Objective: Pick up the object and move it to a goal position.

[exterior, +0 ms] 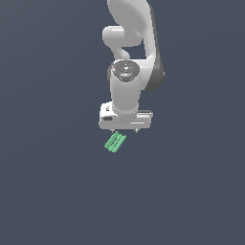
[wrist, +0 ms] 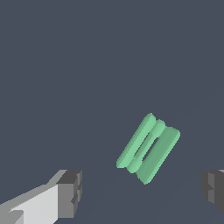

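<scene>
Wrist view alone shows gripper (wrist: 140,192) agape (seemingly) — object (wrist: 148,148) untouched.

Flat, even sim lighting, dim slate backdrop; no cast shadows or glare, edges crisp, no blur/distortion in both views.
</scene>
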Tool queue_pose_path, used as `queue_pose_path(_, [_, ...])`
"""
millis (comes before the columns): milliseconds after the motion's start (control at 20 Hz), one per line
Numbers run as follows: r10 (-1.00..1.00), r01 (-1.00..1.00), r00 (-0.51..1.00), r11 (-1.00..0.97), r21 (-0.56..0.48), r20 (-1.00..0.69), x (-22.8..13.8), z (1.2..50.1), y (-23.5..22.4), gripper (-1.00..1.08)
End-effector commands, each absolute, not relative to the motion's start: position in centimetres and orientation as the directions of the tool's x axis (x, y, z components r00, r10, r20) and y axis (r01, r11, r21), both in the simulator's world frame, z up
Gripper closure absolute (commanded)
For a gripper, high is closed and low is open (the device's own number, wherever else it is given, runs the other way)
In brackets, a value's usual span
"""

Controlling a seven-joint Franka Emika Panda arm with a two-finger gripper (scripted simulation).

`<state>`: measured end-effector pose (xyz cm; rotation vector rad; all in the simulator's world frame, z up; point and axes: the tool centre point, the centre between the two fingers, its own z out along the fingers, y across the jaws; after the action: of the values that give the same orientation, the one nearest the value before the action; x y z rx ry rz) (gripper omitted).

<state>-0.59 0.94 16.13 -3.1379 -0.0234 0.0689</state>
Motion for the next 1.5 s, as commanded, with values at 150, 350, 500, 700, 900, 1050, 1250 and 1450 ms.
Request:
queue_pose_path(150, [0.003,0.003,0.999,-1.000,-0.005,-0.043,-0.6,16.3,0.8,-0.92])
queue_pose_path(350, [-0.032,-0.033,0.999,-0.999,-0.011,-0.039,-0.6,16.8,0.3,-0.92])
queue_pose_path(500, [-0.037,-0.037,0.999,-0.999,-0.013,-0.038,-0.6,17.2,0.1,-0.92])
queue_pose_path(700, [-0.042,-0.042,0.998,-0.999,-0.012,-0.038,-0.6,16.9,0.1,-0.92])
queue_pose_path(900, [-0.074,-0.075,0.997,-0.997,-0.012,-0.036,-0.7,16.2,-0.1,-0.92])
queue_pose_path(1050, [-0.115,-0.116,0.993,-0.993,-0.012,-0.033,-0.9,15.3,-0.3,-0.92])
queue_pose_path(1250, [-0.193,-0.193,0.981,-0.981,-0.010,-0.028,-1.2,13.6,-0.9,-0.92])
queue_pose_path(1450, [-0.294,-0.295,0.955,-0.956,-0.008,-0.021,-1.7,11.4,-1.7,-0.92])
